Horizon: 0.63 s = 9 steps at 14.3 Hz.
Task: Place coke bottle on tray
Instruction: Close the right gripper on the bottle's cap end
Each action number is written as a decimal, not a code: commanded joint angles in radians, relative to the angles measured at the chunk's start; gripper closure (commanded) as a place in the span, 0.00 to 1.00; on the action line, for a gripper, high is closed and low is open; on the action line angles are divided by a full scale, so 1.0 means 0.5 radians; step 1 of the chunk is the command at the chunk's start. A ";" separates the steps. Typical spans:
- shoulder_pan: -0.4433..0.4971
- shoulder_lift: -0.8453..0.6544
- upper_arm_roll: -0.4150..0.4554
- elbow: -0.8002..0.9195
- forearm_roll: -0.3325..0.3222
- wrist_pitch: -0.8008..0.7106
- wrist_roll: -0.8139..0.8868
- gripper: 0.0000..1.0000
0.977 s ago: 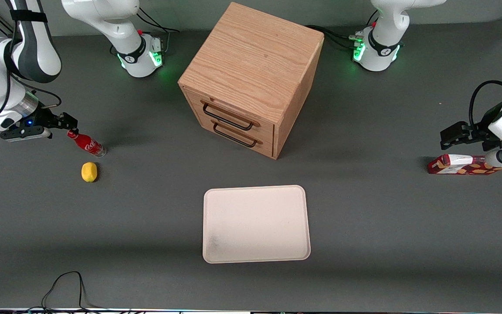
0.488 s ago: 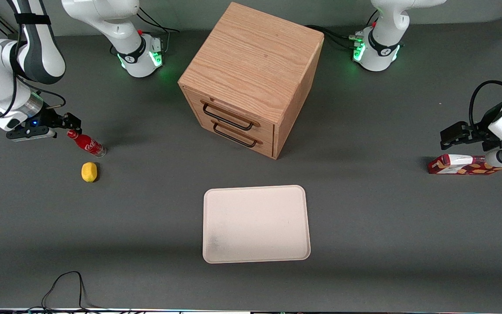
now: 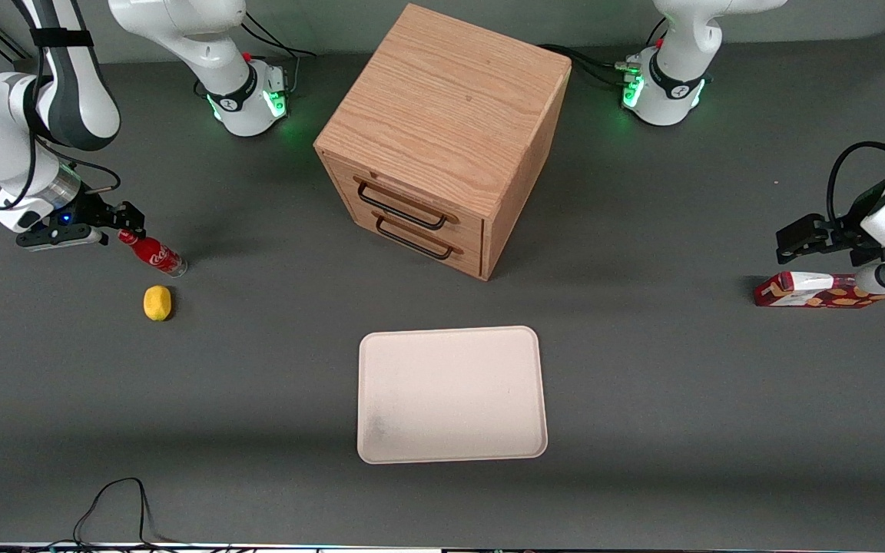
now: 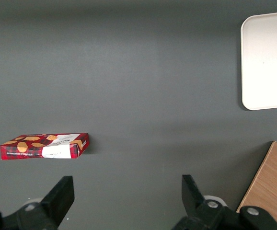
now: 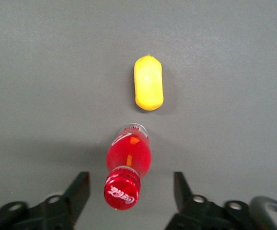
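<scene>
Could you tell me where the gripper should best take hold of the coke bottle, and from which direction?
The coke bottle stands upright, apart from the lemon. Probably best at the neck under the red cap, coming from above: the gripper is open, its fingers flanking the cap.

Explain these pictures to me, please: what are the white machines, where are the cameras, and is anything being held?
The white machines are robot arms bolted to a grey table. One picture looks over the whole table; the others come from cameras on the arms' wrists. On the table stand a wooden drawer cabinet and a coke bottle, with a lemon, a cream tray and a red carton lying flat. The working arm's gripper, a two-fingered claw, is open with its fingers either side of the bottle's cap. Nothing is held yet, and the tray holds nothing.
</scene>
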 commanded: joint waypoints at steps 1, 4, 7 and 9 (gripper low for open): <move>0.024 -0.003 -0.019 -0.023 -0.019 0.049 0.014 0.90; 0.027 -0.006 -0.019 -0.023 -0.019 0.049 0.011 1.00; 0.030 -0.009 -0.019 -0.020 -0.019 0.037 0.014 1.00; 0.088 -0.027 -0.013 0.014 -0.019 -0.024 0.096 1.00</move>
